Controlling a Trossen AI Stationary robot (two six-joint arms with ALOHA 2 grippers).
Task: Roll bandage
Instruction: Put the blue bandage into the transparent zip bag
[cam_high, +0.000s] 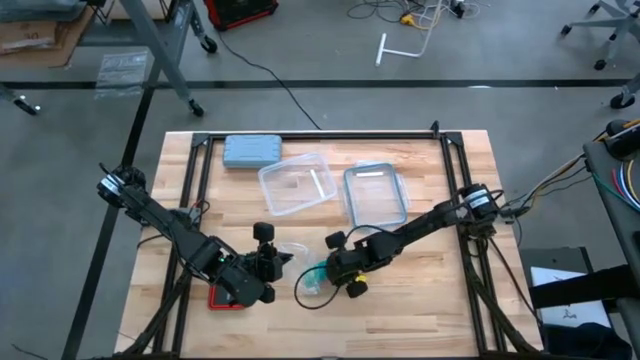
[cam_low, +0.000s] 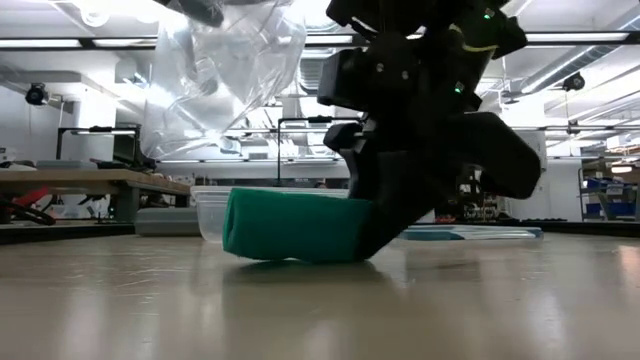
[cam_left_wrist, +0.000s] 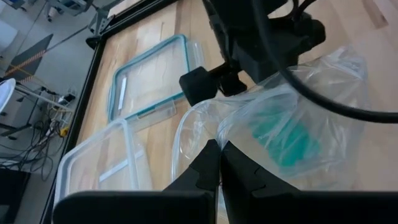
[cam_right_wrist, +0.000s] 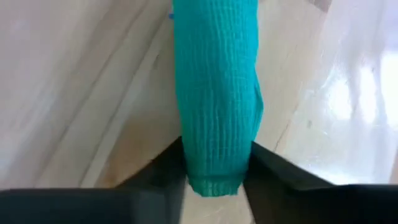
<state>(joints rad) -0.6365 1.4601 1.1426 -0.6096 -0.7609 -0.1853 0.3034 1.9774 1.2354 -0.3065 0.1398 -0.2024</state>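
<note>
Bandage (cam_right_wrist: 216, 93), a teal roll, flat on the table (cam_high: 420, 300) near its front edge, pinched by right gripper (cam_right_wrist: 214, 171). Left gripper (cam_left_wrist: 219, 163) at nine o'clock, clamped on clear plastic bag (cam_left_wrist: 292, 118).

Teal-green bandage (cam_right_wrist: 216, 99), grey-blue case (cam_high: 252, 150)

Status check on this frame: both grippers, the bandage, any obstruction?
Right gripper shut on the bandage, low at the table. Left gripper shut on the clear plastic bag, held beside it. Bag hangs above the bandage; otherwise unobstructed.
</note>
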